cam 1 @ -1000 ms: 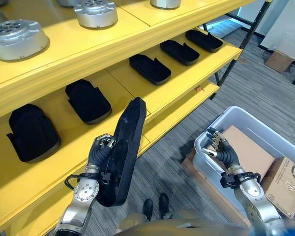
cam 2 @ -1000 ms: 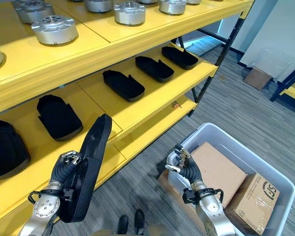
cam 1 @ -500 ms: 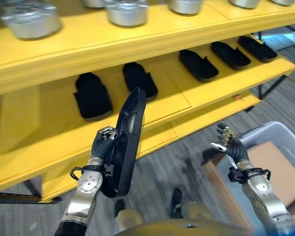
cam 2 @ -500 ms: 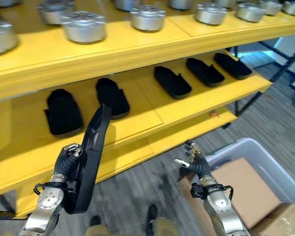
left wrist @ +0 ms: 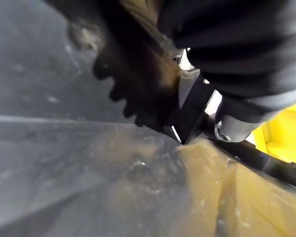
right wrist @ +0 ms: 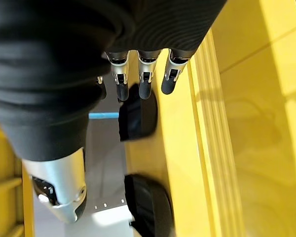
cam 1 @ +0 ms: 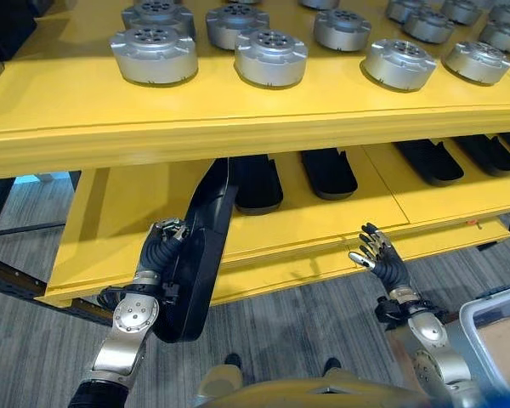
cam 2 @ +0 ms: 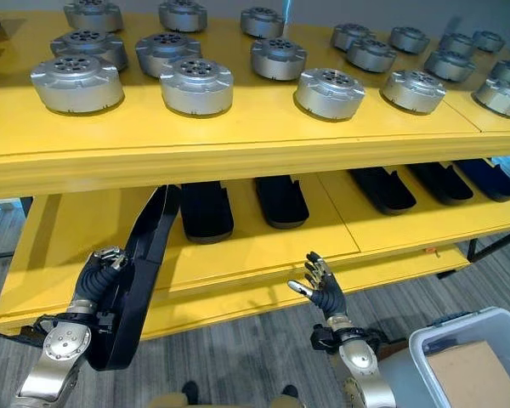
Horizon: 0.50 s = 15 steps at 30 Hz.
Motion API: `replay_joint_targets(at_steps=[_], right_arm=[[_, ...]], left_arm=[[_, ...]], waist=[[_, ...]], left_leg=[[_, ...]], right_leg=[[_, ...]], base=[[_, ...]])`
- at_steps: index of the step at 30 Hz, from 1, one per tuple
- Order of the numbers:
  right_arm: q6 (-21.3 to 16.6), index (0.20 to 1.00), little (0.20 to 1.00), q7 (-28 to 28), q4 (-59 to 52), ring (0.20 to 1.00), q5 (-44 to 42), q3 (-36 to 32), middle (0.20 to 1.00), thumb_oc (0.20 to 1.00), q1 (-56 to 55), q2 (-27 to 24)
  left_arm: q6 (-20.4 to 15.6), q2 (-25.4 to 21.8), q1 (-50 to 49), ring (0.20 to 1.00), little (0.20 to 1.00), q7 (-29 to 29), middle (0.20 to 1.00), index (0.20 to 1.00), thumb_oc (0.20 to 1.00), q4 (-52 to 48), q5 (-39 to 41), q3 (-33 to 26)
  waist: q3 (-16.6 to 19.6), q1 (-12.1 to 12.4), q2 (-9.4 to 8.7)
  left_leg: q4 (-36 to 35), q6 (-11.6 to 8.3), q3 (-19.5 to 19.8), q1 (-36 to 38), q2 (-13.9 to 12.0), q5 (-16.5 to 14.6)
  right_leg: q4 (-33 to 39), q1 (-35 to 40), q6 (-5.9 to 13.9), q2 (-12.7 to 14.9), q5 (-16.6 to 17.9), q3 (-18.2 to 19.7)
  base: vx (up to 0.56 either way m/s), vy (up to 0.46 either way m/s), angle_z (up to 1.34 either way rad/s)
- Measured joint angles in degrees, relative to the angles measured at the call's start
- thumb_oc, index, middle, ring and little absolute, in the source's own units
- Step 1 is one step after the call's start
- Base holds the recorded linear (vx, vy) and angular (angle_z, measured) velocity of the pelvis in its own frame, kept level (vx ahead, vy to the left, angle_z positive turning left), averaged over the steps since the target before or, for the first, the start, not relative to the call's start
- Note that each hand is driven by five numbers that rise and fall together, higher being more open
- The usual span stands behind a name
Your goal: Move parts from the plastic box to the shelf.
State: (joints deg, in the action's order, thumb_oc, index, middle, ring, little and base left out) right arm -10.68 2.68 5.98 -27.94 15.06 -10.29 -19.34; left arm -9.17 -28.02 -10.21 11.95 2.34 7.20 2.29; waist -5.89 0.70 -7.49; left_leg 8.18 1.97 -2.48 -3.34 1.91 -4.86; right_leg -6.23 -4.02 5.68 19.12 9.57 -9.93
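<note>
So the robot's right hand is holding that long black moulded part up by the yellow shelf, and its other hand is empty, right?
Not quite: the left hand holds the long black moulded part, fingers curled round it, beside the yellow shelf. The right hand is the empty one, fingers spread open. The right eye view shows both.

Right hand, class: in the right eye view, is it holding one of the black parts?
No. The right hand is open and empty, its fingers spread in front of the yellow shelf, while the left hand grips the long black part.
</note>
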Motion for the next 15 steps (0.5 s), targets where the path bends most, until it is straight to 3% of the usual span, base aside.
replay_joint_targets(at_steps=[3,4,5,6,8,9,10,15], right_arm=[[0.3,1.0,1.0,0.11,0.02,1.0,-0.09,2.72,1.0,1.0,2.93,0.8],[0.34,1.0,1.0,-0.18,0.19,1.0,-0.09,3.66,1.0,1.0,3.44,0.51],[0.38,1.0,1.0,-0.54,0.1,1.0,-0.28,3.72,1.0,1.0,3.2,0.23],[0.32,1.0,1.0,-0.74,0.02,1.0,-0.75,3.1,1.0,1.0,3.14,-0.02],[0.28,1.0,1.0,-0.96,0.08,1.0,-1.08,3.11,1.0,1.0,2.9,-0.83],[0.29,1.0,1.0,-1.06,0.09,1.0,-1.08,3.25,1.0,1.0,2.65,-1.44],[0.28,1.0,1.0,-1.32,0.2,1.0,-1.09,3.22,1.0,1.0,2.44,-2.14],[0.29,1.0,1.0,-1.84,0.04,1.0,-1.1,2.18,1.0,1.0,1.55,-4.06]], left_arm=[[0.0,0.43,0.24,0.2,0.2,0.57,0.2,0.2,0.2,0.88,0.0,0.21],[0.14,0.84,0.39,0.2,0.2,0.61,0.2,0.2,0.2,1.37,0.01,0.41],[0.03,0.81,0.0,0.2,0.2,0.62,0.2,0.2,0.2,1.07,0.02,0.44],[0.04,0.0,-0.25,0.2,0.2,0.61,0.2,0.2,0.2,1.07,0.07,0.0],[0.25,0.7,-0.86,0.2,0.2,0.49,0.2,0.2,0.2,1.12,0.11,0.32],[0.27,0.83,-0.8,0.2,0.2,0.41,0.2,0.2,0.2,1.12,0.1,1.0],[0.27,1.27,-0.7,0.2,0.2,0.43,0.2,0.2,0.2,1.17,0.11,1.71],[0.26,3.46,-1.54,0.2,0.2,0.31,0.2,0.2,0.2,0.54,0.08,2.1]], waist=[[-0.66,0.17,1.67],[-1.16,-0.36,2.73],[-1.07,-0.42,3.72],[-0.22,-0.91,2.14],[-0.15,-1.11,1.79],[-0.19,-1.29,1.85],[-0.42,-1.91,2.42],[-1.18,-1.34,4.77]], left_leg=[[0.69,2.29,-1.71,-0.9,-0.15,-1.43],[-1.37,3.3,-1.2,0.72,0.0,-0.28],[-5.58,3.23,-1.07,2.57,-1.74,2.56],[-7.81,2.63,-1.0,2.84,-0.66,3.7],[-9.24,2.57,-0.08,3.69,0.54,4.91],[-9.68,2.61,0.33,4.05,1.01,5.17],[-9.99,2.56,1.41,4.47,1.25,5.71],[-11.45,1.79,1.27,6.49,0.9,6.03]], right_leg=[[-4.19,-3.61,-0.54,0.61,4.01,-1.24],[-8.89,-5.39,0.89,-0.45,-0.92,-0.65],[-11.98,-6.62,1.61,-9.22,-8.82,3.19],[-11.75,-6.88,0.01,-13.8,-11.25,1.05],[-7.52,-5.22,-1.74,-18.59,-13.43,1.34],[-4.79,-3.91,-2.35,-19.33,-13.61,1.67],[-2.57,-1.87,-3.87,-20.21,-12.88,4.92],[5.61,3.59,-5.85,-21.22,-9.34,5.1]], base=[[0.04,0.222,-0.37],[0.05,0.084,-0.1],[0.05,0.068,0.12],[0.04,0.048,0.11],[0.01,0.037,0.18],[0.01,0.001,0.34],[0.01,-0.036,0.37],[0.04,-0.082,0.07]])
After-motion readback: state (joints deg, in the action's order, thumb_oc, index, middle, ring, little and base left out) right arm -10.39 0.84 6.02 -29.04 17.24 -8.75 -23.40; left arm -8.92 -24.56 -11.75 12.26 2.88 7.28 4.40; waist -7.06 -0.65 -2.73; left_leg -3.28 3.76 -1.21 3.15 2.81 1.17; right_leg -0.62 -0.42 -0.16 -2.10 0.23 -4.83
